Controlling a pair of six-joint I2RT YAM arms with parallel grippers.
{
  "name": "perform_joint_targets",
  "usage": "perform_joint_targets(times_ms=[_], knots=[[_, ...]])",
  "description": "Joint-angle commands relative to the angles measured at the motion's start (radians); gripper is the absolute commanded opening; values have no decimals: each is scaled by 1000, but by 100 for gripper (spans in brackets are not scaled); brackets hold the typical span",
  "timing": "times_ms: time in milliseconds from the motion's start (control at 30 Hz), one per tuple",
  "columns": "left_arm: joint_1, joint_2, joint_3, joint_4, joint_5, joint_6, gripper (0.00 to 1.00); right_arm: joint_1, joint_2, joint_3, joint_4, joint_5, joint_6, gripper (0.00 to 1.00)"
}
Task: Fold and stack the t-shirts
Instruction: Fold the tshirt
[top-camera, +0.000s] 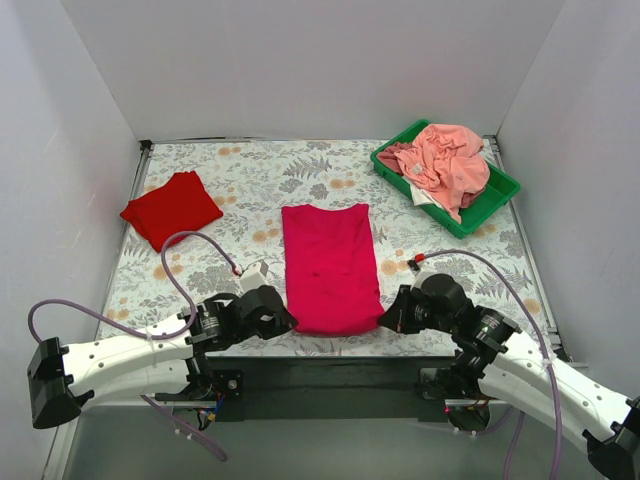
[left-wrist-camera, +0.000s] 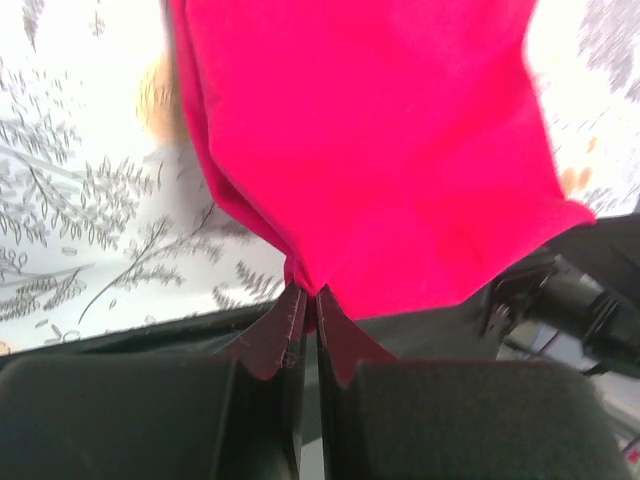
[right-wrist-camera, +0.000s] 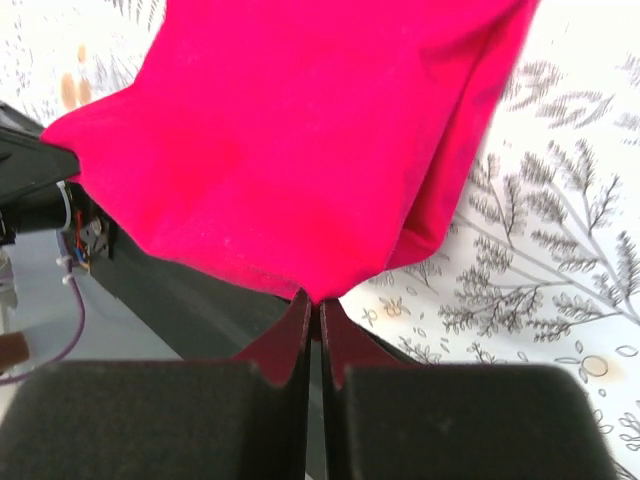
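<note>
Both hands are pinching the near hem of the crimson-magenta t-shirt (top-camera: 330, 265). The left hand (left-wrist-camera: 308, 292) is clamping its near-left corner with the jaws closed on the cloth, and the right hand (right-wrist-camera: 312, 300) is doing the same at the near-right corner.

The desk (top-camera: 250, 180), covered by a grey floral cloth (top-camera: 450, 275), is carrying everything. The crimson-magenta t-shirt is lying at its centre as a long, narrow panel, sleeves apparently tucked in, with its near edge held up off the desk. The green tray (top-camera: 490, 208) is sitting at the far right with pink garments (top-camera: 445, 165) heaped in it. The scarlet-red t-shirt (top-camera: 172, 208) is resting folded at the far left, well apart from the larger one.

The step in hand is probably folding the near hem over toward the collar end. Doing it well likely means both hands rising together and travelling level, so the hem is staying straight and taut between them. They should then be laying it square on the far edge before letting go, with neither corner dragging the lower layer.

No brand, label or readable writing is showing on anything.
</note>
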Motion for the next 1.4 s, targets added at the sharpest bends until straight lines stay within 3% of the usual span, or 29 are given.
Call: perform_joint_targets(times_ms=[0, 267, 500, 833, 1367], knots=[[-5, -6, 63, -34, -173, -15, 0, 6, 43, 103, -5, 113, -58, 1], [38, 94, 176, 38, -272, 75, 0, 6, 176, 259, 1, 251, -118, 1], [186, 210, 287, 118, -214, 215, 0, -39, 290, 362, 14, 303, -172, 1], [360, 311, 363, 210, -139, 334, 0, -219, 469, 476, 140, 40, -299, 1], [585, 497, 472, 271, -12, 417, 0, -365, 729, 675, 199, -127, -382, 1]])
